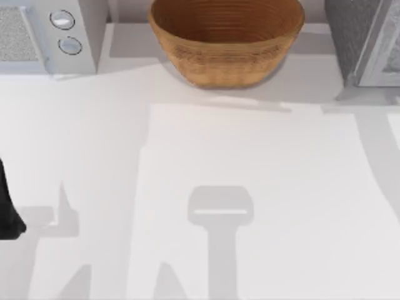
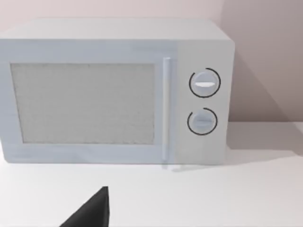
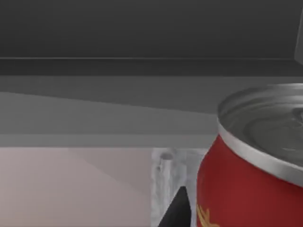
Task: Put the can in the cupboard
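A: Quick pass. Where's your left arm (image 1: 9,209)?

B: At the far-left edge of the counter (image 1: 250,187), a dark shape in the top view, parked. Its wrist view faces the microwave (image 2: 113,90), which sits at the far left of the counter with its door shut and two round dials (image 2: 204,83) stacked beside the handle (image 2: 166,109). One dark fingertip (image 2: 92,210) of the left gripper pokes in low; you can't tell how its jaws stand.

A: The can (image 3: 251,175)?

B: Right wrist view, very close. Red body, a bit of yellow label, silver-grey top with the rim in plain sight. It looks upright. A dark finger (image 3: 177,210) of your right gripper sits just beside the can's red wall. Whether it touches, can't tell, and the jaws' spread can't be told either.

A: The cupboard?

B: Grey box at the far right of the counter (image 1: 365,40), a lighter door panel along its right side. In the right wrist view a dark grey panel (image 3: 142,28) spans above the can, with a paler grey surface below it. Can't say whether the can is inside.

A: Anything else on the counter?

B: Woven basket (image 1: 226,39), far centre, between microwave and cupboard, standing apart from both.
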